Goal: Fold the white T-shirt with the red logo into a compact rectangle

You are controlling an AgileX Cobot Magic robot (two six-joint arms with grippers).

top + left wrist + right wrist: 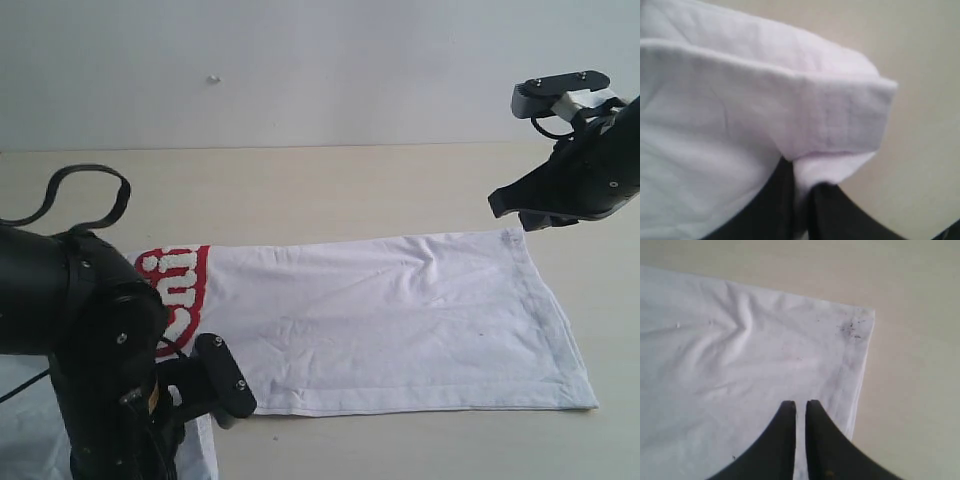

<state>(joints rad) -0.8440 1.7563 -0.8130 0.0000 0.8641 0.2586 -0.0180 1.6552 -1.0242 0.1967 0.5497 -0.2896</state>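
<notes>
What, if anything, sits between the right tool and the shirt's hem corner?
Nothing visible. The right tool hangs over the white T-shirt near that corner, with only flat fabric below and table beside it. The left tool is shut on a folded edge.

L arm [80, 310] bulky in near-left foreground, bent low, L hand [802, 180] w/ fingers [775, 200] closed tight, pinching a fold of white T-shirt [730, 130], R arm [590, 170] raised at far right, R hand [800, 407] angled down, fingers nearly touching, thin gap betw. tips
</notes>
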